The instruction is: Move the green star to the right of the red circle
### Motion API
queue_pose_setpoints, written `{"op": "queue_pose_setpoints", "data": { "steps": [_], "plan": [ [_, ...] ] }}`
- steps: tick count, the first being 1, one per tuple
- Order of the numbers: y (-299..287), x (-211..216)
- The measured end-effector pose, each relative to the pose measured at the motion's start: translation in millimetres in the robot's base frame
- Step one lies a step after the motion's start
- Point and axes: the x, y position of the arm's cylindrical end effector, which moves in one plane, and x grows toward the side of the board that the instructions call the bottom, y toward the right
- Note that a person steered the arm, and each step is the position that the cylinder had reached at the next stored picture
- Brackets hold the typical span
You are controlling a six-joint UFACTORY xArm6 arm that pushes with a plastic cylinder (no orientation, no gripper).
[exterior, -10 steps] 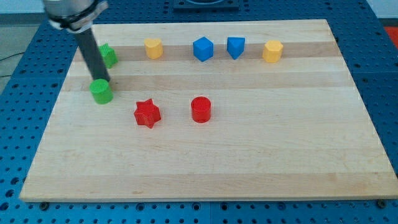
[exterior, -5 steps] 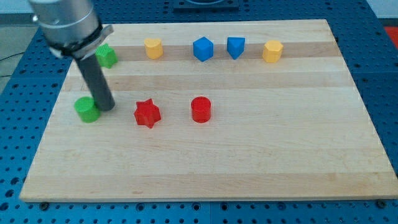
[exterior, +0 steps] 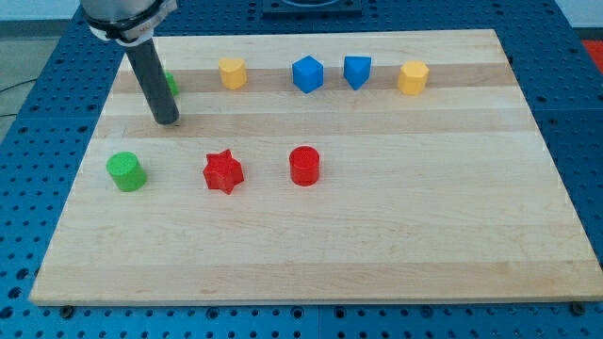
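Observation:
The green star (exterior: 169,83) sits near the board's top left, mostly hidden behind my dark rod. My tip (exterior: 167,121) rests on the board just below the star. The red circle (exterior: 304,165) stands near the board's middle, well to the right of and below my tip. A red star (exterior: 223,171) lies to the left of the red circle. A green cylinder (exterior: 125,171) stands at the left, below and to the left of my tip.
Along the top row stand a yellow block (exterior: 232,72), a blue cube (exterior: 307,73), a second blue block (exterior: 356,71) and another yellow block (exterior: 412,77). The wooden board (exterior: 311,254) lies on a blue perforated table.
My tip pushed the green cylinder down and to the left, then drew back up and right, ending just below the green star. The cylinder now stands apart from the rod.

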Motion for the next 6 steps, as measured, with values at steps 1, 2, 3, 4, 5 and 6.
{"op": "queue_pose_setpoints", "data": {
  "steps": [1,2,3,4,5,6],
  "plan": [
    [-27,10],
    [-94,9],
    [-78,-68],
    [-20,-105],
    [18,-55],
    [-5,-66]
  ]
}}
